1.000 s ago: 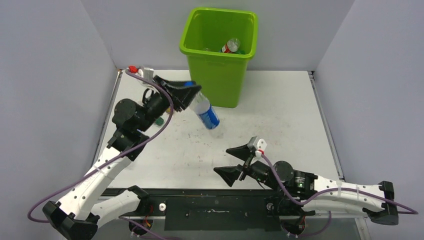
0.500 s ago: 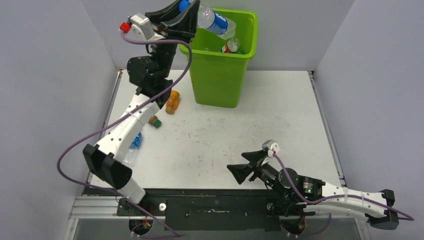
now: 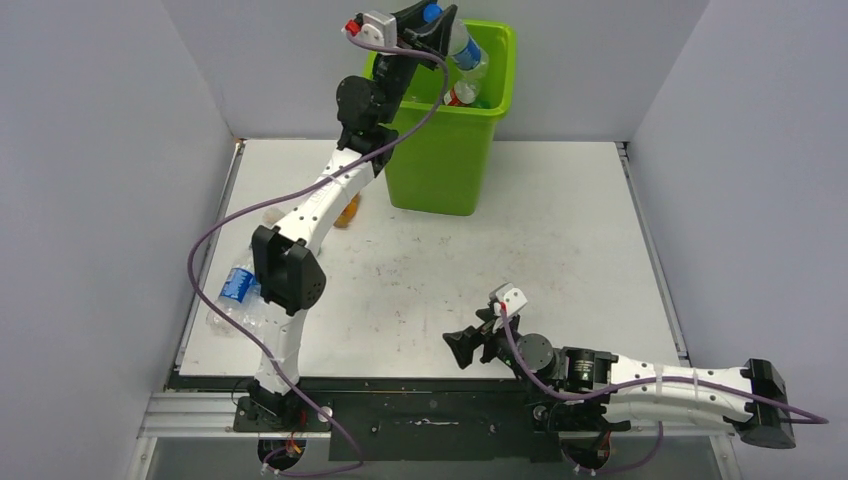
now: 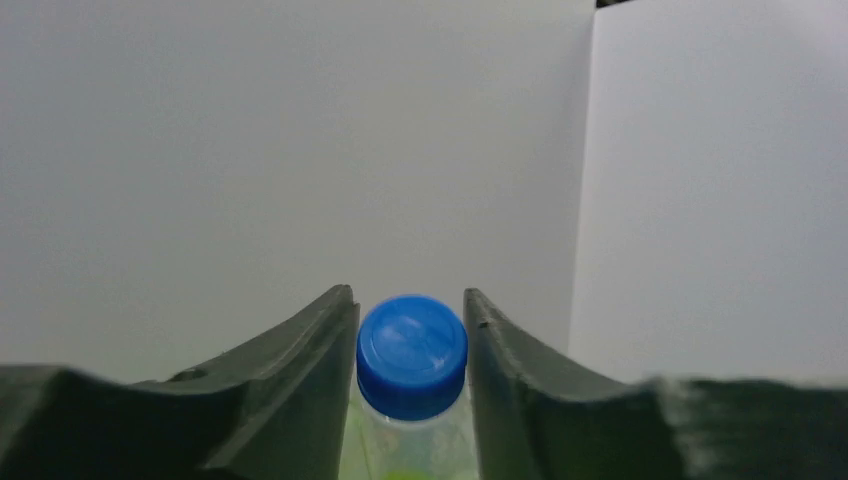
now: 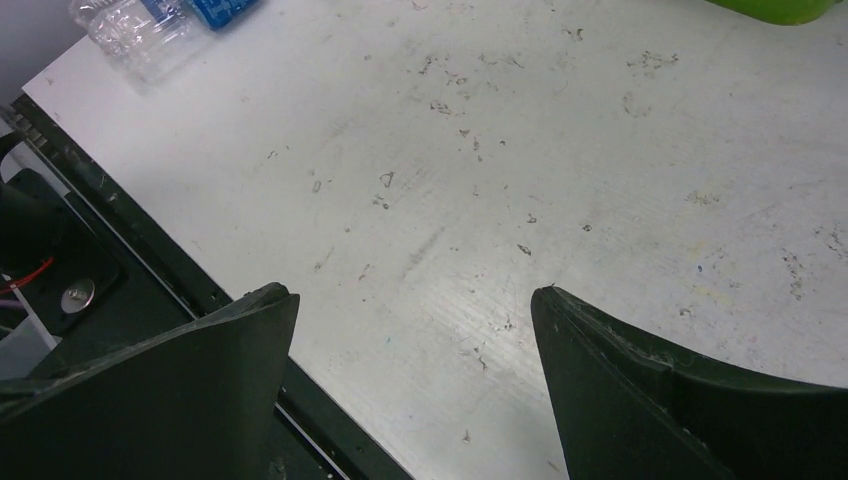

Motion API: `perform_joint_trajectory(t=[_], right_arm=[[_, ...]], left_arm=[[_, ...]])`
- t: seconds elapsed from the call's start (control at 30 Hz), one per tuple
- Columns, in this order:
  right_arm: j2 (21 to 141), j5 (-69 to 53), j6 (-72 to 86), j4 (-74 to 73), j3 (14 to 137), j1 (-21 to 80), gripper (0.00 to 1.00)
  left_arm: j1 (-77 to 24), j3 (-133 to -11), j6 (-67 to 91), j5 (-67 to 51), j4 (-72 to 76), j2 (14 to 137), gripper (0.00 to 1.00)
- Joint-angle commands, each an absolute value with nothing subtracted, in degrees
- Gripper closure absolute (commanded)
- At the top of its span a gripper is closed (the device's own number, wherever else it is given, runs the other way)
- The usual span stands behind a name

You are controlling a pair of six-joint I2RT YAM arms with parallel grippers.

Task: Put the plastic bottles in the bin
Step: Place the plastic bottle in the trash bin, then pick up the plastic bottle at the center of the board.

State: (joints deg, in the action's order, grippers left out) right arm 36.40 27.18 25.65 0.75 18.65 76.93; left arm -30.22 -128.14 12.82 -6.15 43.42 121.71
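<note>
Blue-capped clear bottle (image 3: 465, 50) hangs tilted over the lime-green bin (image 3: 440, 160), red-labelled bottle (image 3: 458, 96) inside.

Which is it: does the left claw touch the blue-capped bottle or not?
Touching. In the left wrist view the left claw loosens around the bottle at its blue cap.

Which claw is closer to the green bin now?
Left. The left claw is above the bin, releasing a blue-capped bottle over its opening. The right claw is open, low over the table near its front edge, far away.
</note>
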Motion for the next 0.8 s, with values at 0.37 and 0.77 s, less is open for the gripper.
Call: perform_joint_trajectory(t=[0.37, 0.77], right_arm=[[31.93, 30.85, 24.95, 1.04, 21.78, 77.07, 0.1], [40.06, 33.16, 25.36, 3.17, 25.24, 76.47, 0.1]], left_arm=[[-36.9, -115.29, 2.28, 3.1, 43.79, 100.91, 0.04], [-47.07, -72.32, 6.28, 40.05, 2.17, 53.44, 0.04]])
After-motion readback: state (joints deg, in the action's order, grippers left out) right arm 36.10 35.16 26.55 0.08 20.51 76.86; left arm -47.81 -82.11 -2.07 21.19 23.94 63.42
